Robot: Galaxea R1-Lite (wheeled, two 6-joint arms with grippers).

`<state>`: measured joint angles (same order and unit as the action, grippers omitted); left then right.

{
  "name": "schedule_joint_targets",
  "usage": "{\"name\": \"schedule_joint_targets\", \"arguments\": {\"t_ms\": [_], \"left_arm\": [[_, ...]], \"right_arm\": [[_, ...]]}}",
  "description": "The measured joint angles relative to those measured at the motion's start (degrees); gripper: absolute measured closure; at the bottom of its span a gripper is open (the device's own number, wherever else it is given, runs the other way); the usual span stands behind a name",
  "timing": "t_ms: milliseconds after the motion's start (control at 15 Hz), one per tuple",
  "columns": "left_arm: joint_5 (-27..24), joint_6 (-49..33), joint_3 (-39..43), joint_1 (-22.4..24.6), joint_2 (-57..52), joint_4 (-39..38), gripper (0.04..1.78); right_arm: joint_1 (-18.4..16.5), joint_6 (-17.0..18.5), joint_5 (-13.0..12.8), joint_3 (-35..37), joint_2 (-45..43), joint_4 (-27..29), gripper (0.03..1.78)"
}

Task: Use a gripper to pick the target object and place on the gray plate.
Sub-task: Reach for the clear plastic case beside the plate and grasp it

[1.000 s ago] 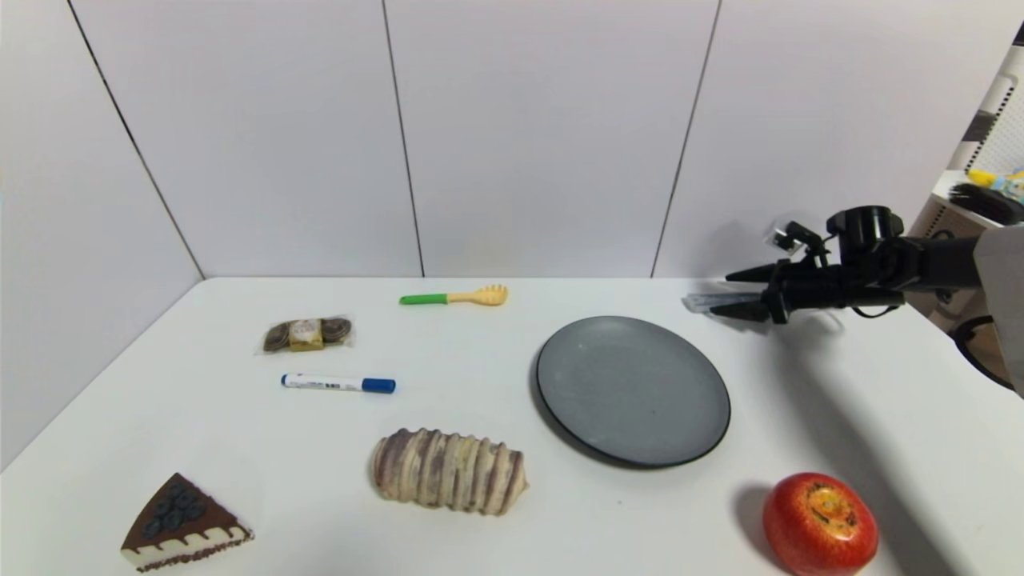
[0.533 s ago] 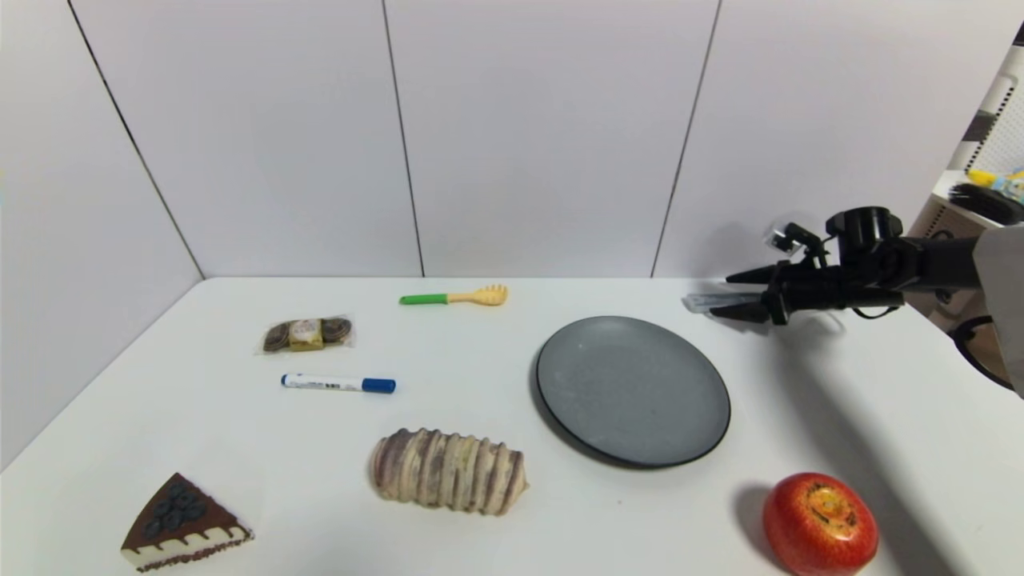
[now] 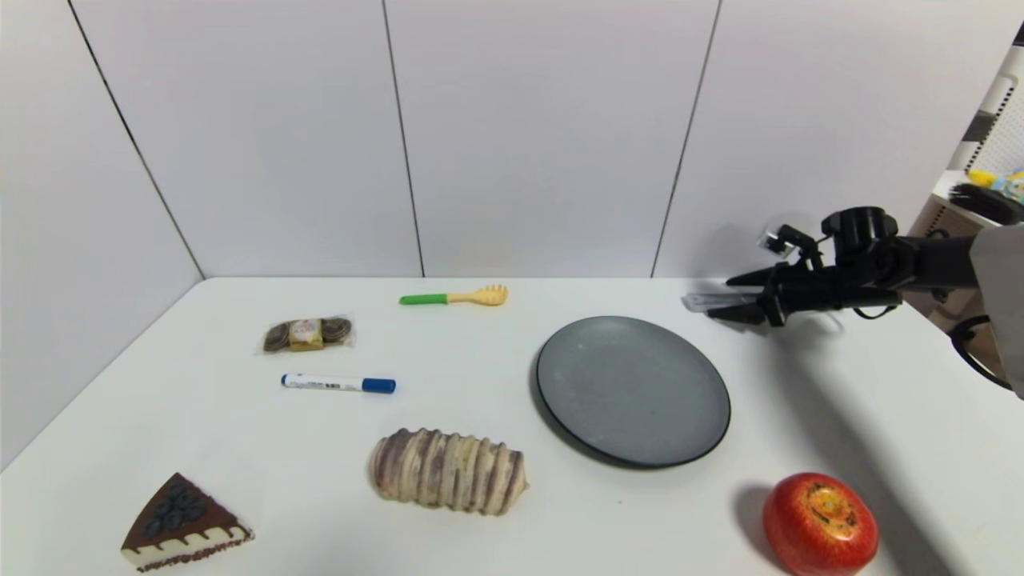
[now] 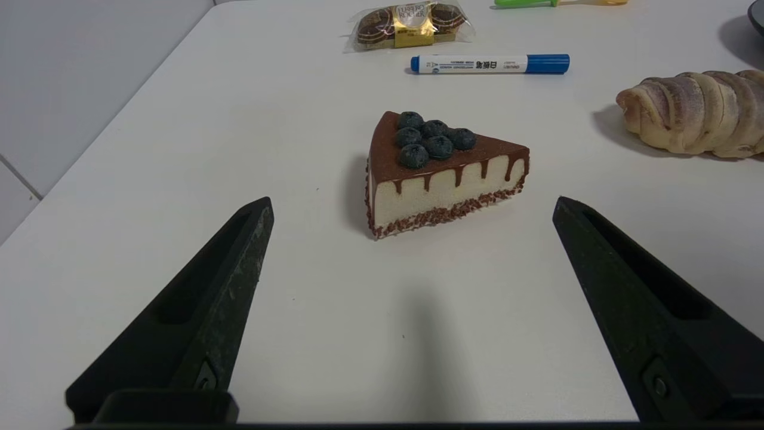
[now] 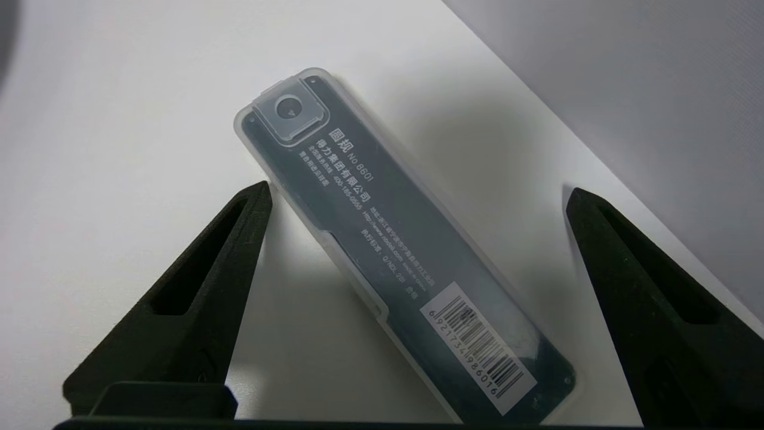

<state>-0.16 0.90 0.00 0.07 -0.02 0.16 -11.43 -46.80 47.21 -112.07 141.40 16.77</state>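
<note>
Two grippers are in play, though only one is doing anything. Nearest the robot, the left gripper [image 4: 412, 209] is parked low over the front-left of the table [image 3: 496, 528] with its fingers spread wide and nothing between them, a cake slice [image 4: 441, 170] just ahead of it. A striped bread roll [image 3: 448, 470] and a red apple [image 3: 820, 524] are seen along the same near edge. Further in, the gray plate [image 3: 632, 388] is found right of centre, bare, with a blue-capped marker [image 3: 338, 384] well off to its left.

Beyond the plate, near the back-right corner by the wall, the right gripper [image 3: 732, 296] is held just above the table, fingers splayed and gripping nothing yet. The target object [image 5: 394, 245] is lying flat between them, untouched as far as can be told; the left-hand finger [image 5: 239, 239] in the wrist view looks very close to its edge, but contact can't be confirmed.

It's judged to be a light, stiff plastic case, frosted and smooth, so probably a bit slippery and thin to get under. The best hold is likely across the narrow width near the middle, pinching the two long edges.

In the head view its long axis is seen running roughly left-right, the clasp end pointed toward the plate and the barcode label [image 5: 477, 346] end back under the gripper. In the right wrist view it sits skewed across the finger gap rather than square to it, so some wrist twist may be called for before closing.
</note>
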Motion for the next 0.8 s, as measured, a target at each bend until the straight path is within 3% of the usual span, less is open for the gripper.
{"name": "schedule_joint_targets", "arguments": {"t_ms": [400, 600, 800], "left_arm": [[-0.05, -0.05, 0.00, 0.00, 0.00, 0.02, 0.13], [-0.02, -0.02, 0.00, 0.02, -0.02, 0.02, 0.13], [-0.02, -0.06, 0.00, 0.00, 0.00, 0.02, 0.13]], "right_arm": [[0.00, -0.02, -0.09, 0.00, -0.27, 1.02, 0.12], [0.09, -0.02, -0.55, 0.00, -0.33, 1.83, 0.64], [0.06, 0.11, -0.59, 0.00, -0.39, 2.02, 0.98]]}}
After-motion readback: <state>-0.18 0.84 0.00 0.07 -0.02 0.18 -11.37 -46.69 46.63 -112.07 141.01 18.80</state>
